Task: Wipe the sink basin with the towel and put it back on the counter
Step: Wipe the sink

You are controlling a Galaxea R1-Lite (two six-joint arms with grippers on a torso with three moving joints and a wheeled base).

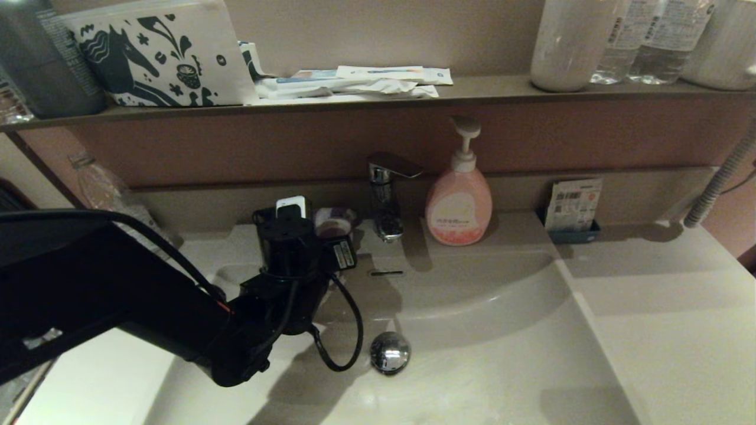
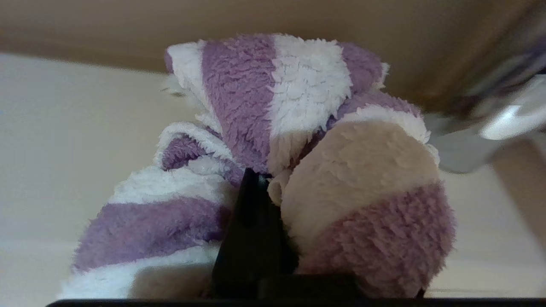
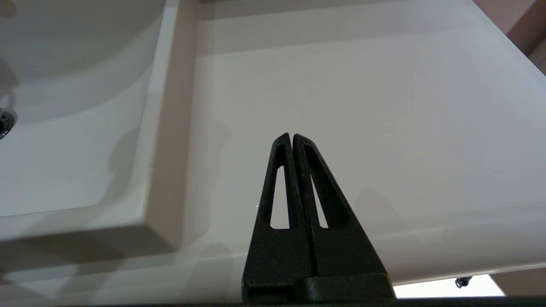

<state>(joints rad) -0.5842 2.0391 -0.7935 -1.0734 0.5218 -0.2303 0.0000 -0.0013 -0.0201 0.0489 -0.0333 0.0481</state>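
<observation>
The purple-and-white striped towel (image 2: 273,111) is bunched around my left gripper (image 2: 290,179), which is shut on a thick fold of it. One black finger (image 2: 251,230) shows; the other is hidden under the cloth. In the head view the left arm's wrist (image 1: 289,248) reaches to the basin's back left rim, and a bit of the towel (image 1: 333,221) peeks out beside the faucet (image 1: 387,195). The sink basin (image 1: 484,330) has a chrome drain plug (image 1: 390,352) and a slot overflow (image 1: 386,273). My right gripper (image 3: 292,136) hangs shut and empty over the counter (image 3: 362,85), out of the head view.
A pink soap pump bottle (image 1: 459,203) stands right of the faucet, and a small packet holder (image 1: 572,206) stands further right. The brown shelf (image 1: 472,88) above carries the horse-print pouch (image 1: 159,53), sachets and bottles. The counter (image 1: 667,307) stretches right of the basin.
</observation>
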